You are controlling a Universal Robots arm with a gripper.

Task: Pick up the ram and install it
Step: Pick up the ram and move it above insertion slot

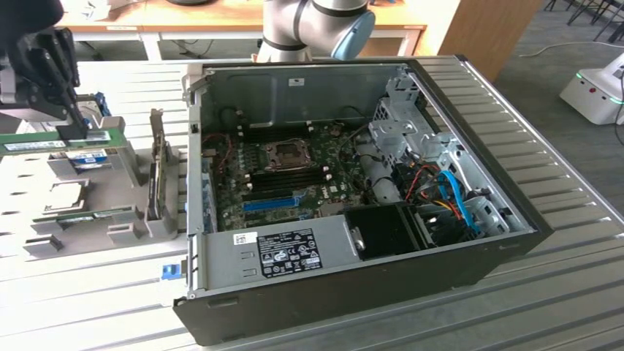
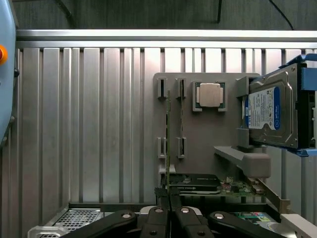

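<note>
Wrist view: in the clenched gripper [image 2: 168, 204] the ram [image 2: 168, 139] is held edge-on, over the grey parts holder [image 2: 208, 134] and well apart from the motherboard [image 1: 292, 172], so the pick-up is judged in hand and a straight, untilted lift is called for.

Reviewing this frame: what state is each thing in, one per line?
Thin green circuit-board ram stick: gripped by the tool, above the grey holder.
Tool: shut on the ram.
Black computer case: side open, motherboard exposed.
Silver hard drive with blue label: standing on edge in the holder.
Long blue plastic slot: empty.
</note>
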